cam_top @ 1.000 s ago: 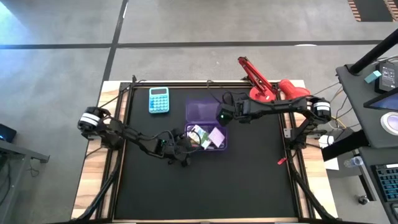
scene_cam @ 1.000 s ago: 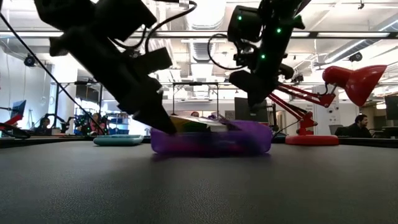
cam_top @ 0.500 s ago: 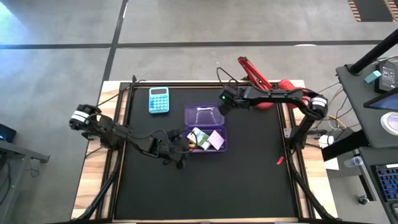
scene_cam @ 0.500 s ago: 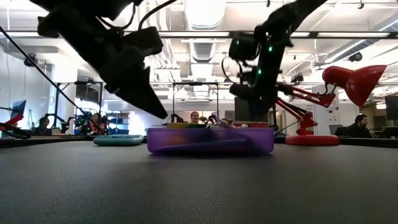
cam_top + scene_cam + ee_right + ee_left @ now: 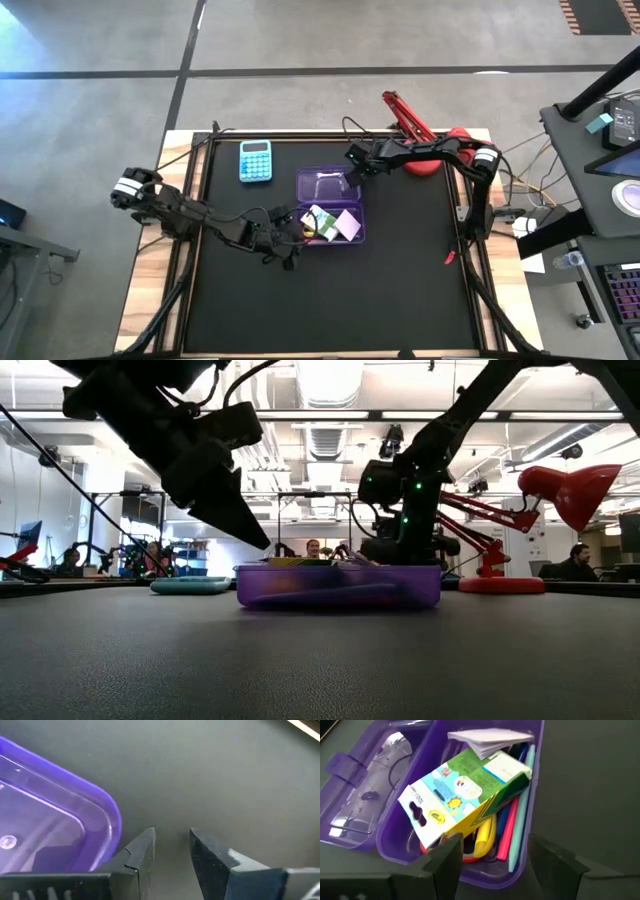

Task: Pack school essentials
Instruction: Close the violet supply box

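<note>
school essentials sit in the purple case [image 5: 335, 222] mid-table: a green-and-white packet [image 5: 465, 790] tilted over the pens [image 5: 512, 827], white paper [image 5: 490, 740] at its far end, pens running along the case's length. the open lid [image 5: 328, 185] lies flat on the far side. the left gripper [image 5: 283, 235] hovers just left of the case, fingers apart and empty; the right gripper [image 5: 356, 160], fingers slightly apart, is nearer the lid's right corner, likely best placed to close it.
</note>
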Motion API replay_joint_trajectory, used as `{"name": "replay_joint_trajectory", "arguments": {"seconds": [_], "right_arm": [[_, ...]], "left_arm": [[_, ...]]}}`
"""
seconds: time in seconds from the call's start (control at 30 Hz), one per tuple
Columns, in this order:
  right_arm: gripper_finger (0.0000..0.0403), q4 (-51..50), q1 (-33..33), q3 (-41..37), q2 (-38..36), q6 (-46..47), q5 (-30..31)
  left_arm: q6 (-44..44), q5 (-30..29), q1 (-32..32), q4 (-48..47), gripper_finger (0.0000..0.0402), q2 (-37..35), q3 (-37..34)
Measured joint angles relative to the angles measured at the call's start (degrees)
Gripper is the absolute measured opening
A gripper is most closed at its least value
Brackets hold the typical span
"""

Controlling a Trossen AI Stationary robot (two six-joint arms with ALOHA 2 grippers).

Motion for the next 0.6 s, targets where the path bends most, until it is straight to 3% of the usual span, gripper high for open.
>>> {"name": "replay_joint_trajectory", "arguments": {"seconds": [0.37,0.6], "right_arm": [[0.0116,2.35,-0.18,0.04,0.44,-2.79,-1.21],[0.0114,2.62,-0.2,-0.07,-0.28,-4.52,-4.18]], "left_arm": [[4.54,0.14,1.27,5.83,0.0205,6.65,0.32],[5.64,0.14,2.16,4.71,0.0205,7.94,0.26]]}}
